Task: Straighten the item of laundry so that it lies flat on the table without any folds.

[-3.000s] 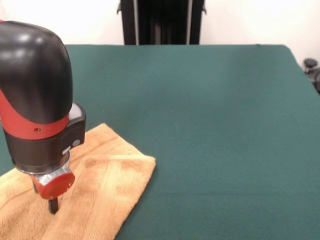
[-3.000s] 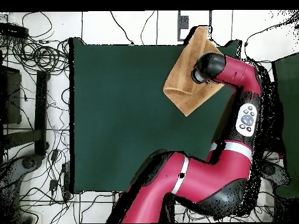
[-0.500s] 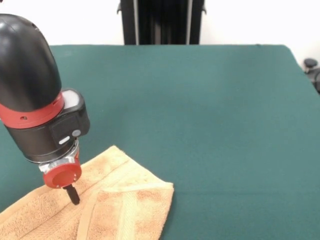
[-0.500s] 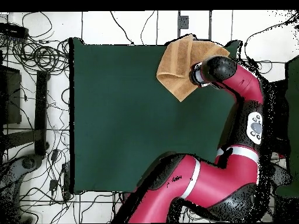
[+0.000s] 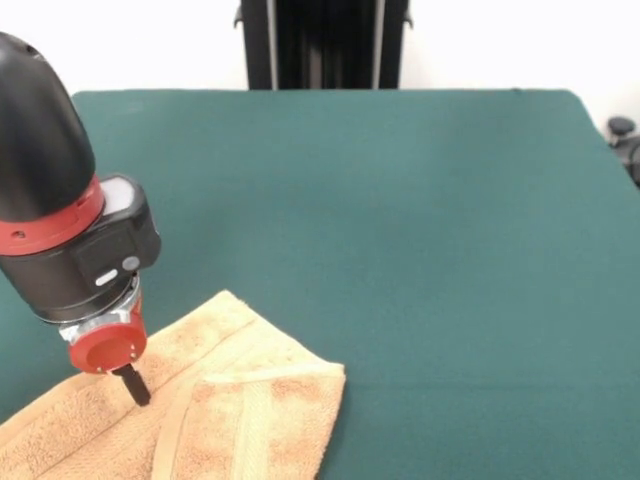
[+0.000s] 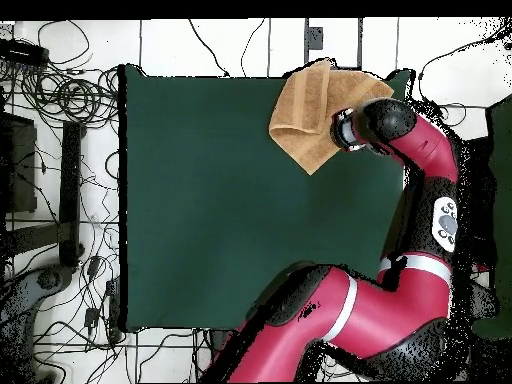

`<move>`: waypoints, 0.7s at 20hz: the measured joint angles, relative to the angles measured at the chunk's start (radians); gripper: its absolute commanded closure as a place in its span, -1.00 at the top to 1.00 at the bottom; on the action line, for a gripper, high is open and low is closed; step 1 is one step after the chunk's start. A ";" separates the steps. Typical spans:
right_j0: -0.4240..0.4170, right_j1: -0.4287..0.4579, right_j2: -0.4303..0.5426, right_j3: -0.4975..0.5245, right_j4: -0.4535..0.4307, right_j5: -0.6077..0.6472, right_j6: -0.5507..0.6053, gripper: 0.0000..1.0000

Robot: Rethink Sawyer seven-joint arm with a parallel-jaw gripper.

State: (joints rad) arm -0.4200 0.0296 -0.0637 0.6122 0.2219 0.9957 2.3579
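The golden-tan towel [image 5: 235, 410] lies at the table's near left corner in the front view and runs off the picture's bottom edge. It is folded over on itself, with a band stripe showing on the upper flap. In the overhead view the towel [image 6: 308, 115] sits at the top right of the dark green table [image 6: 200, 200], reaching its edge. My gripper [image 5: 136, 386] points down and its black tip touches the towel's left part. In the overhead view the gripper [image 6: 345, 128] is at the towel's right edge, mostly hidden under the wrist.
The green table [image 5: 420, 220] stretches far to the right of the towel and beyond it. The black pedestal [image 5: 322, 45] stands at the far side. My red arm [image 6: 420, 170] reaches along the table's right side in the overhead view. Cables [image 6: 60, 100] lie on the floor at the left.
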 measured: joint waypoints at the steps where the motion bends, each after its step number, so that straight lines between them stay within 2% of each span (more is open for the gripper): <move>1: -0.004 0.000 0.001 0.000 0.000 0.007 0.000 1.00; 6: -0.015 0.000 0.003 0.000 -0.001 0.041 -0.012 1.00; 14: -0.079 0.009 0.022 -0.001 -0.007 0.188 -0.020 1.00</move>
State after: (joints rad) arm -0.4994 0.0389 -0.0412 0.6113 0.2144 1.1839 2.3375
